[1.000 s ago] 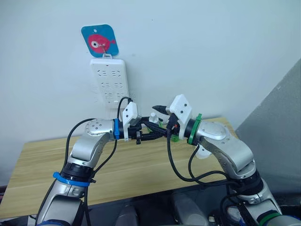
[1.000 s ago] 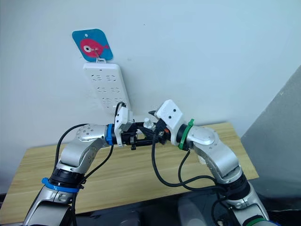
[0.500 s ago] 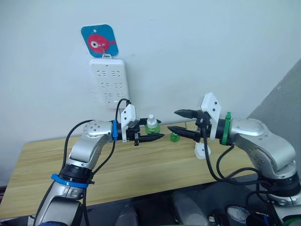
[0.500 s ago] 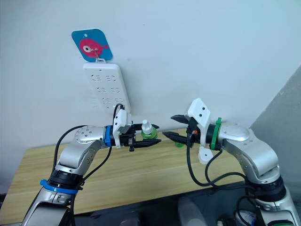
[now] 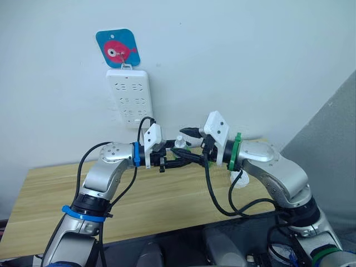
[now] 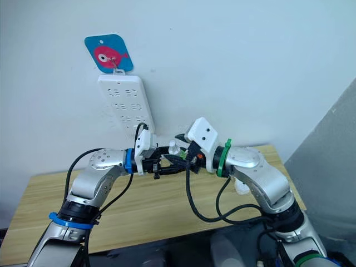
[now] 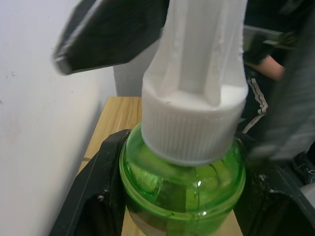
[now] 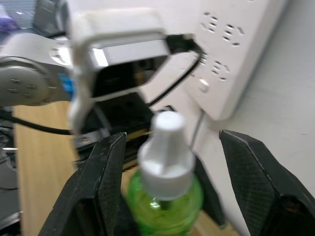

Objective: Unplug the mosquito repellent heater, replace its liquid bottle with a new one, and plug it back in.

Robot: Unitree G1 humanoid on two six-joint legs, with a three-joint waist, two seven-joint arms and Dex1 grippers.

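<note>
**Returning to the cap: right pincer back around the bottle**

Holding centre stage is the green liquid bottle (image 7: 182, 182), upright in mid-air above the wooden table (image 5: 67, 189), just in front of the wall. Its white ribbed cap (image 7: 197, 123) is on and points up. The left gripper (image 5: 179, 154) is clamped on the green body, one black finger pressed against each side in its wrist view.

Now the change. Half a second ago the right gripper (image 8: 167, 140) had backed well away to the right, spread and empty, with a clear gap to the bottle. A second ago it was right at the cap, and it is there again now. Its fingers stand wide apart on either side of the cap and are not touching it yet. The left arm and bottle have barely shifted throughout.

That in-out-in pattern reads to me like a regrasp between twists, so the cap is probably being unscrewed in stages. The next beat would be to close on the cap and turn.

Further out, the mosquito repellent heater (image 5: 239, 181) shows as a small white shape down by the table's far right, behind the right forearm. It is out of the socket and well apart from the bottle. The white power strip (image 5: 129, 103) hangs on the wall under a blue fish card (image 5: 117, 49), with no plug seen in its sockets. Plugging back in looks a long way off.
</note>
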